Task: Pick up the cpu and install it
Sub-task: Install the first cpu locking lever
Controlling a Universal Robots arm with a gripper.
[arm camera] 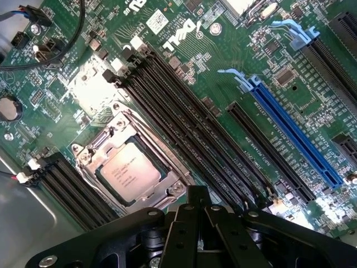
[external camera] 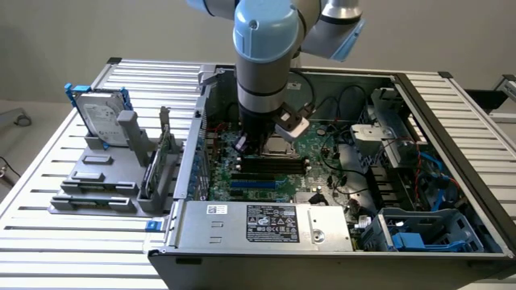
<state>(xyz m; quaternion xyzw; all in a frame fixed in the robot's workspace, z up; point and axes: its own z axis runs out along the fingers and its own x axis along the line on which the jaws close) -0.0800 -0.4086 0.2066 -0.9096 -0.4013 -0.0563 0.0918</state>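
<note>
Gripper (arm camera: 196,201) closed tight w/ nothing held, just above the cpu (arm camera: 129,173), which sits in its metal-framed socket (arm camera: 153,192) on green motherboard (arm camera: 223,61) marked DELL, beside black RAM slots (arm camera: 184,117).

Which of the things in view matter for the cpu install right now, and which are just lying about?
Job: cpu sitting in its socket; gripper, shut, close above it.

Bystanders: hard drive in the grey rack, blue slot, black memory slots, power supply.
</note>
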